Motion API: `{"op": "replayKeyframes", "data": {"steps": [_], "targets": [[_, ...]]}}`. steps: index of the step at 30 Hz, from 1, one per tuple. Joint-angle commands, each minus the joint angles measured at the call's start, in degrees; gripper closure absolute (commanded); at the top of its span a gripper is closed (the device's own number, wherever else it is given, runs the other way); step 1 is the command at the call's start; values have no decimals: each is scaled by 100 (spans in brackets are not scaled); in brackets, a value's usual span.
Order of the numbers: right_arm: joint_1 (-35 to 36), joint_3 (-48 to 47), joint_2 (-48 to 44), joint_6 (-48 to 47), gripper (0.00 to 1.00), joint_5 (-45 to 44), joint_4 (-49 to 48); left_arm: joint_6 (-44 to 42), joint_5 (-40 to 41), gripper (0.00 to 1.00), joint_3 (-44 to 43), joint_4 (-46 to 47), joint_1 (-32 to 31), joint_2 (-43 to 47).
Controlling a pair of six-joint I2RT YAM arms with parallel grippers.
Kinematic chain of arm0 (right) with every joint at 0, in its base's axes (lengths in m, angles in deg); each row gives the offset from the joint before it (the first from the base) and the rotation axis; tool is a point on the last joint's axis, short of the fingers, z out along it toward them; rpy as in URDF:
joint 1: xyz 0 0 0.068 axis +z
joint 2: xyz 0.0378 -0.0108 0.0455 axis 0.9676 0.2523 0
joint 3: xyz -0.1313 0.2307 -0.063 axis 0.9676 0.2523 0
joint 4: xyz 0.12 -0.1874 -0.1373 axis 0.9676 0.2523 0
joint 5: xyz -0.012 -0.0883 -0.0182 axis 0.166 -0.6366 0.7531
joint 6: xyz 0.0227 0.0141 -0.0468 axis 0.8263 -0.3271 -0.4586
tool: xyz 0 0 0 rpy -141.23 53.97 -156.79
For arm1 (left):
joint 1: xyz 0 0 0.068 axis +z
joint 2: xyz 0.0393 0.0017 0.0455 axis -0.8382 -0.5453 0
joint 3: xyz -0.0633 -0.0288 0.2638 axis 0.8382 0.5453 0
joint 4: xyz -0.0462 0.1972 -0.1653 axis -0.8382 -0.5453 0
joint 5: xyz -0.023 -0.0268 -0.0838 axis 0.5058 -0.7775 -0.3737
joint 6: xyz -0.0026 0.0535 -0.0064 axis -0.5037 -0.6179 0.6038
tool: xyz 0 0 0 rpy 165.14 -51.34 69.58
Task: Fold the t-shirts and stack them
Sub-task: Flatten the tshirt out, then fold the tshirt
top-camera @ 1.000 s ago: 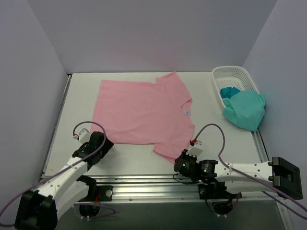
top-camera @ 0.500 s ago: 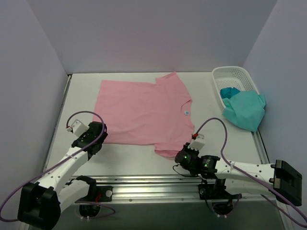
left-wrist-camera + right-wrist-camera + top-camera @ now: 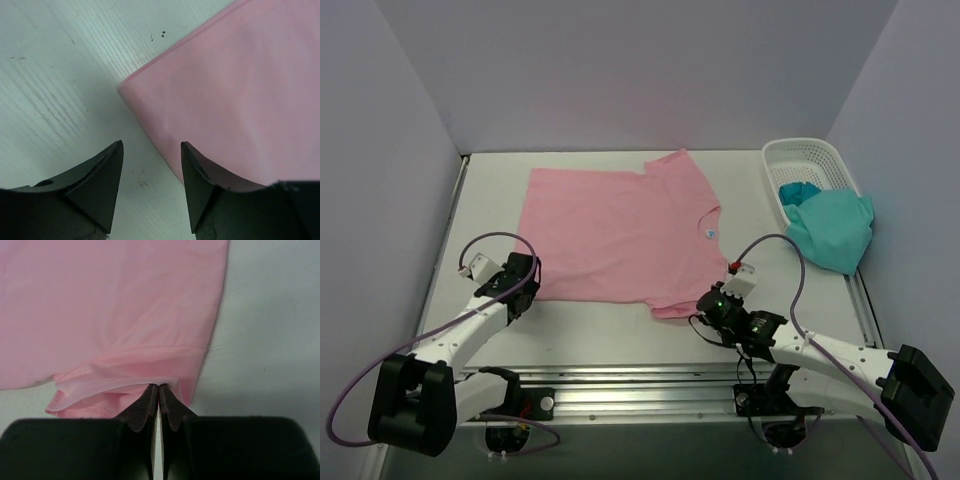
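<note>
On the table (image 3: 590,330), seen from above, the pink shirt (image 3: 620,230) lies flat, long axis left-right, collar toward the basket (image 3: 810,160). Left wrist: the left claw (image 3: 151,150) gapes, released, at the hem corner; it should sink before clenching. Right wrist: the right claw (image 3: 159,390) is clenched on the sleeve edge.

The pink t-shirt (image 3: 620,235) lies spread flat on the surface (image 3: 590,325), collar to the right (its near sleeve is a little rumpled). The teal-green t-shirt (image 3: 832,232) lies crumpled over the basket (image 3: 800,152) rim.
</note>
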Motion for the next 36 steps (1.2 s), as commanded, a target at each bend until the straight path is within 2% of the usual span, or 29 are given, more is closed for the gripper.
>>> {"op": "replayKeyframes", "data": {"steps": [1, 14, 20, 22, 28, 31, 34, 36], "targets": [[-162, -147, -40, -346, 100, 188, -92, 33, -153, 42, 53, 518, 24, -178], [-302, -199, 74, -302, 100, 206, -31, -37, -214, 51, 193, 791, 15, -327], [-329, -217, 110, -302, 100, 215, -22, -64, -284, 58, 211, 1001, 7, -599], [-338, -217, 127, -302, 100, 233, -13, -64, -293, 65, 237, 1072, 6, -661], [-355, -208, 171, -302, 100, 250, -39, -73, -250, 70, 290, 1160, 6, -644], [-364, -226, 197, -302, 100, 250, -39, -116, -232, 78, 237, 1177, 6, -740], [-364, -226, 171, -293, 100, 250, -5, -204, -258, 97, 220, 1309, 6, -881], [-373, -226, 119, -276, 100, 250, 22, -292, -311, 98, 150, 1318, 6, -1013]]}}
